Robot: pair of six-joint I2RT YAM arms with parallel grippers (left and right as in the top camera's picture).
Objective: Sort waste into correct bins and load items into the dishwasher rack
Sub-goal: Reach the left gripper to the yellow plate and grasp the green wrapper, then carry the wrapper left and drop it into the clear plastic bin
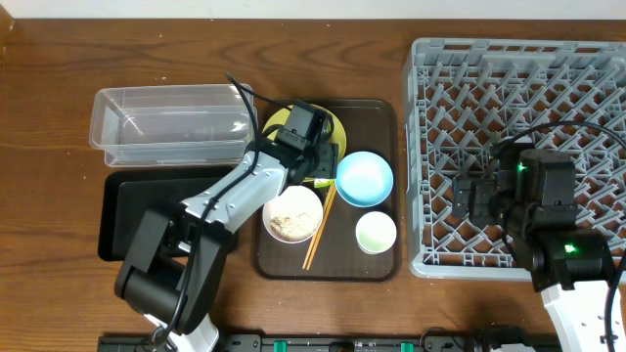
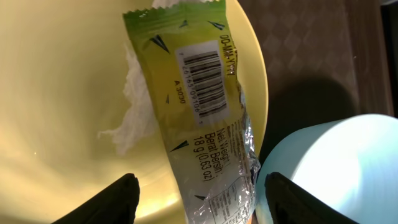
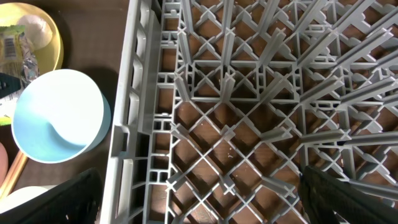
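A green-and-yellow wrapper (image 2: 205, 118) lies on the yellow plate (image 2: 56, 106) beside a white scrap (image 2: 134, 118). My left gripper (image 2: 199, 199) is open, its fingers either side of the wrapper's lower end; in the overhead view it (image 1: 315, 156) hangs over the plate (image 1: 277, 119). The light blue bowl (image 1: 364, 179), white bowl (image 1: 291, 213) with rice, white cup (image 1: 376, 233) and chopsticks (image 1: 320, 228) sit on the brown tray (image 1: 386, 115). My right gripper (image 3: 199, 199) is open and empty over the grey rack's (image 1: 518, 59) left side.
The clear tub (image 1: 171, 125) stands at the back left with the black tray (image 1: 127, 210) in front of it. The rack's left wall (image 3: 130, 112) borders the brown tray, close to the blue bowl (image 3: 59, 115).
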